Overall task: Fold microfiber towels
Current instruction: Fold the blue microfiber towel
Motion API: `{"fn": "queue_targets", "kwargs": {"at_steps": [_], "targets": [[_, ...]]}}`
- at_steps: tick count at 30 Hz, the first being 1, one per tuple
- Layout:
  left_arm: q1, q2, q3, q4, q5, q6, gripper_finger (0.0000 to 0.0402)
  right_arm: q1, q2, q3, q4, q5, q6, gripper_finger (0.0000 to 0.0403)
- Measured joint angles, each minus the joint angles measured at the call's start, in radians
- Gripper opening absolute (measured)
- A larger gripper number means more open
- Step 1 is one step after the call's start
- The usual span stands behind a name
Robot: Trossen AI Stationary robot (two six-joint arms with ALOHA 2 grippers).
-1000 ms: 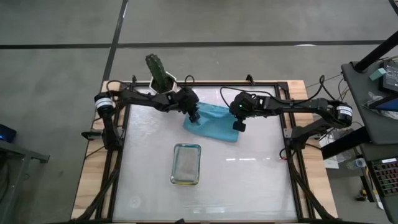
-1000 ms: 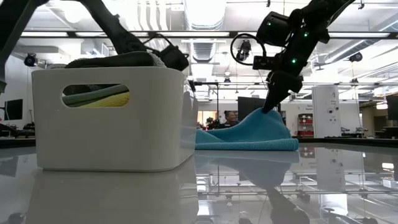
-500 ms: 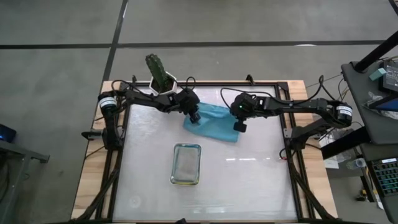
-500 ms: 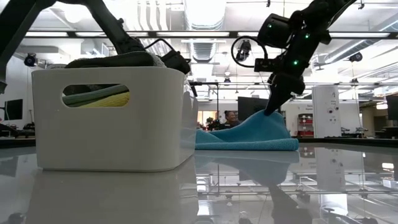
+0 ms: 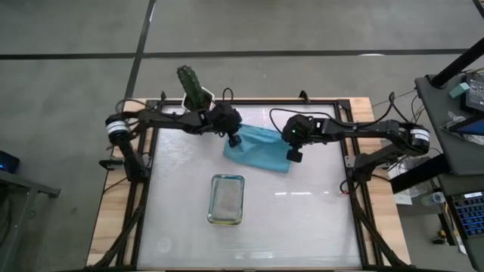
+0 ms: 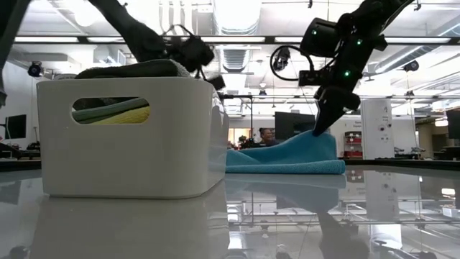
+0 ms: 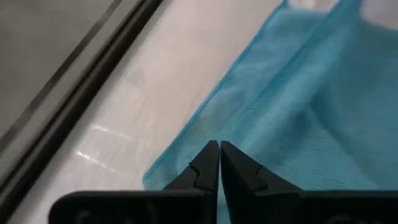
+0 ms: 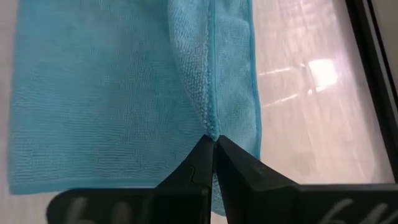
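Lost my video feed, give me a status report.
Left gripper shut and empty above blue towel corner. Right gripper shut on its opposite edge. White bin nearby, clear of both.

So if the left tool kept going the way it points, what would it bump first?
Most likely the light blue towel. The left tool, shut and empty, is above it, and its tips aim into the cloth, with the table just beneath.

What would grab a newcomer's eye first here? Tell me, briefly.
The light blue towel at the table's far middle, pinched by the right arm only: the left gripper shut and empty above its left part, the right gripper shut on its right edge. Nearer the camera stands a white tray holding more cloths.
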Motion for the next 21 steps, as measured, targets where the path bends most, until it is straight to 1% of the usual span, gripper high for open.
{"fn": "queue_targets", "kwargs": {"at_steps": [5,9,12,15,19,21], "targets": [[-0.001,-0.076,-0.024,-0.023,0.006,-0.003,0.0,0.016,-0.026,-0.001,-0.005,0.0,0.02,0.0009],[0.0,-0.071,-0.025,-0.013,0.004,-0.101,0.0,0.023,-0.028,-0.002,-0.004,0.0,0.025,0.0008],[0.001,-0.059,-0.022,-0.017,0.082,-0.169,0.0006,0.023,-0.027,-0.003,-0.004,0.0,0.025,0.0009],[0.0,-0.056,-0.015,-0.009,0.127,-0.238,0.0033,0.023,-0.027,-0.003,-0.003,0.0,0.025,0.0009],[0.0,-0.054,-0.015,-0.024,0.127,-0.387,0.009,0.023,-0.025,-0.003,0.005,0.0,0.012,0.0008],[0.001,-0.054,-0.015,-0.023,0.123,-0.402,0.0118,0.023,-0.023,-0.004,0.004,0.0,0.009,0.0009]]}}
